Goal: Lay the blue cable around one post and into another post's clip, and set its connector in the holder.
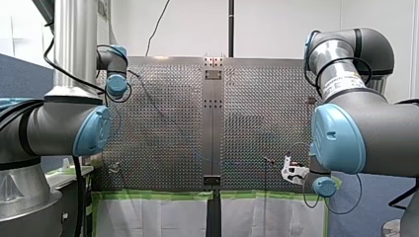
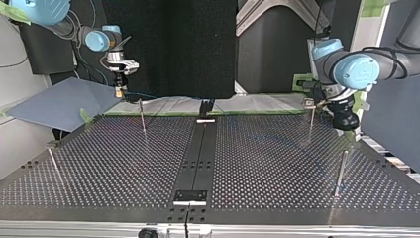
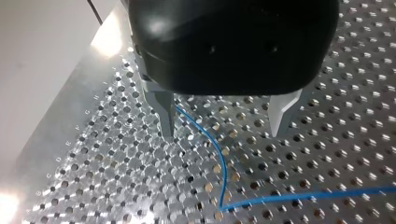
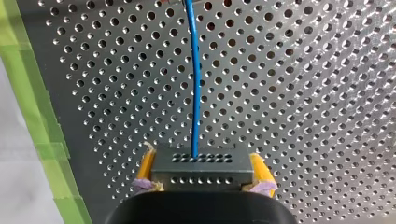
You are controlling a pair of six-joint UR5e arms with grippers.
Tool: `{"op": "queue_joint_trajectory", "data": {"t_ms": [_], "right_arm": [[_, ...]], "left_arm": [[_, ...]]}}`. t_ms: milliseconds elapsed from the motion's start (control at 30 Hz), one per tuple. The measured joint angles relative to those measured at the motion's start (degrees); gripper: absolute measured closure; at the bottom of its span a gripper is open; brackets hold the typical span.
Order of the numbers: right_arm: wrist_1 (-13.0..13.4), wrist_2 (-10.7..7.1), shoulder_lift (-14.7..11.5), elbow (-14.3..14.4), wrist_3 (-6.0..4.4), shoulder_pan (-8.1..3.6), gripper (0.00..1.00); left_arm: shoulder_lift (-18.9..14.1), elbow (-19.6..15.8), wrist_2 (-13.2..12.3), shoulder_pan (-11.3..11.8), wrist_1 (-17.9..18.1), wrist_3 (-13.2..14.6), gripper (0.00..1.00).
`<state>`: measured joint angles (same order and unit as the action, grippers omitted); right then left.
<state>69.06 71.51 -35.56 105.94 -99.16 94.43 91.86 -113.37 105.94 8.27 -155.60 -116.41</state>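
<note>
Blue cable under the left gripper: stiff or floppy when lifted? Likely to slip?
Probably floppy: the blue cable is thin and takes a sharp bend ahead of my open left gripper. Likely light, so it should sag between grasps. Its smooth-looking jacket may slide through the metal fingers; the connector end is clamped in my right gripper.

Four posts (image 2: pixel 142 116) on the tabletop (image 2: pixel 257 163), cable (image 3: pixel 224 163) by its far edge.
In the top view, two posts stand near the far edge and two by the side edges. At the far left corner the connector (image 4: pixel 201 168) sits between my right gripper (image 4: pixel 202 161)'s fingers (image 4: pixel 148 163).
</note>
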Motion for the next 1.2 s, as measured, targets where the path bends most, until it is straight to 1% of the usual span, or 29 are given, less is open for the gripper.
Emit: {"op": "queue_joint_trajectory", "data": {"t_ms": [267,400,500,600,800,967,1133,1200], "right_arm": [[-0.4,0.03,0.0,0.0,-0.80,0.00,1.00],[-0.4,0.03,0.0,0.0,-1.03,-0.02,1.00],[-0.4,0.03,0.0,0.0,-1.46,-0.05,1.00],[-0.4,0.04,0.0,0.0,-1.67,-0.04,1.00],[-0.5,0.04,0.0,0.0,-1.89,0.00,1.00],[-0.5,0.03,0.0,-0.1,-2.00,0.01,1.00],[-0.6,0.03,0.0,-0.3,-2.12,0.07,1.00],[-0.9,0.03,0.0,-0.4,-2.16,0.08,1.00]], "left_arm": [[-3.7,-3.7,0.4,0.0,-3.7,3.7,0.00],[-5.5,-3.6,0.5,-0.2,-5.4,5.4,0.00],[-6.8,-2.7,0.6,-0.3,-6.8,6.7,0.00],[-8.2,-1.3,0.7,-0.4,-8.2,8.2,0.00],[-10.8,1.2,0.8,-0.4,-10.7,10.7,0.00],[-13.2,3.7,2.2,-0.4,-13.2,13.2,0.00],[-15.5,6.0,2.8,-0.6,-15.5,15.5,0.00],[-15.8,6.9,2.8,-0.9,-16.4,16.4,0.00]]}}
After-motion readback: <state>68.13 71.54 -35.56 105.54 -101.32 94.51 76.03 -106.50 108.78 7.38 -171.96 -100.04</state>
